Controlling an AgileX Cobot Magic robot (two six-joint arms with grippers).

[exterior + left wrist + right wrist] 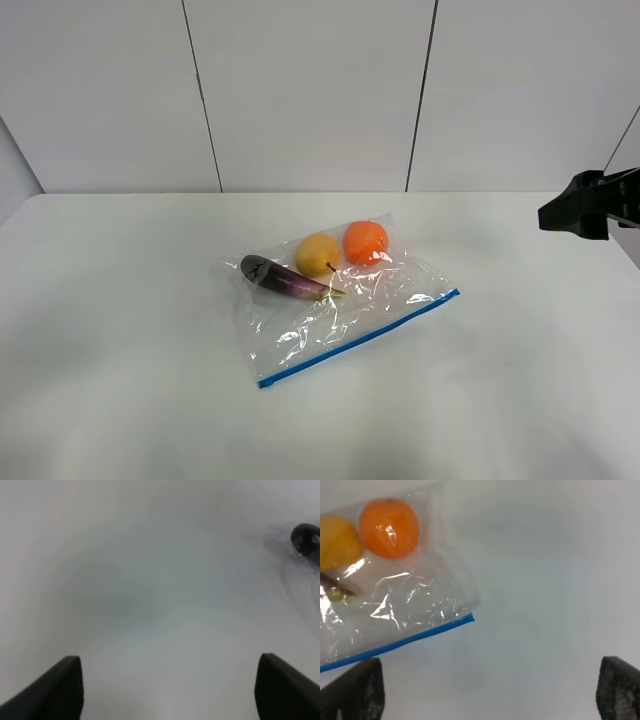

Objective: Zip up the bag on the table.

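You see the bag lying flat in the middle of the table, its blue zipper strip along the lower edge, with an eggplant, a yellow fruit and an orange inside. The right gripper has its fingers spread wide over bare table beside the strip's end, holding nothing. The left gripper is also wide apart and empty, only the eggplant's dark tip at the upper right of its view.

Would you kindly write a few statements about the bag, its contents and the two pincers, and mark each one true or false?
1. The bag lies flat on the table. True.
2. The blue zipper strip runs along the bag's far edge. False: along the near edge.
3. The orange lies outside the bag. False: it is inside, beside the yellow fruit.
4. The right pincer is open and holds nothing. True.
5. The left pincer grips the eggplant. False: open, over bare table.
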